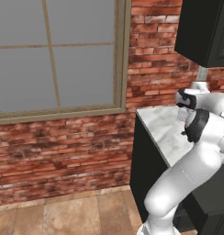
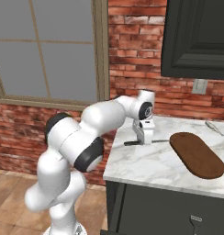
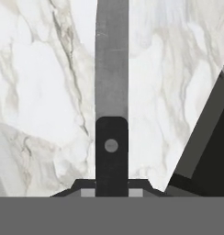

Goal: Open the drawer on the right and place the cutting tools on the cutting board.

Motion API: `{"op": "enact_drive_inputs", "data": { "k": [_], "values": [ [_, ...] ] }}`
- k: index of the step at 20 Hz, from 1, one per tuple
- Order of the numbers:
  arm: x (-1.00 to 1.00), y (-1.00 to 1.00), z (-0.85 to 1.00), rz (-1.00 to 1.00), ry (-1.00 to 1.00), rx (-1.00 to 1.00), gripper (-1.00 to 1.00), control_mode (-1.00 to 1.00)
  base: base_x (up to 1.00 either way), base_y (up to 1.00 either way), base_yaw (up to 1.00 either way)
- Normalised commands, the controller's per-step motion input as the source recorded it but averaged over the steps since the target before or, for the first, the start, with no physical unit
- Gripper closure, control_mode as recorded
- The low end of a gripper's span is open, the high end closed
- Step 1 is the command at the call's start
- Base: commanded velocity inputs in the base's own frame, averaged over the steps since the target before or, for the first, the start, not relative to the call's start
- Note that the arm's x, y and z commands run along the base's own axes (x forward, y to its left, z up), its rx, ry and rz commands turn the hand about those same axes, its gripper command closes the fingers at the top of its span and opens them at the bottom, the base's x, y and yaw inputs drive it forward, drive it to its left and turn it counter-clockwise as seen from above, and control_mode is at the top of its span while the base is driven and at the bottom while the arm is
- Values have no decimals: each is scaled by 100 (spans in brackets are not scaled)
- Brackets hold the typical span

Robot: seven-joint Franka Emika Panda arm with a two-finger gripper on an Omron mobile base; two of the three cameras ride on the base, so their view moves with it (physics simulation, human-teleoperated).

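My gripper (image 2: 143, 139) hangs just above the marble counter (image 2: 146, 165), shut on a cutting tool (image 2: 155, 141) that lies level, crosswise between the fingers. In the hand view the tool's dark handle (image 3: 111, 153) sits between my fingertips and its silver-grey blade (image 3: 111, 69) points away over the marble. The reddish-brown cutting board (image 2: 196, 154) lies flat on the counter, a short way to the right of the blade tip, with nothing on it. A dark drawer with a small utensil inside sits under the counter and stands pulled open.
A second slim grey tool (image 2: 215, 127) lies on the counter near the brick wall (image 2: 132, 59), behind the board. A dark wall cabinet (image 2: 196, 36) hangs above. The counter's left edge (image 1: 150, 137) drops to the tiled floor (image 1: 63, 215) below a window (image 1: 54, 55).
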Motion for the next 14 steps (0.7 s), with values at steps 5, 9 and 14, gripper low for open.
{"op": "enact_drive_inputs", "data": {
  "k": [5,9,14],
  "values": [
    [18,0,0,0,1,0,100,-100,0,0,0],
    [4,-1,0,0,0,0,100,-100,0,0,0],
    [0,-8,0,0,2,0,100,-100,0,0,0]
  ]
}}
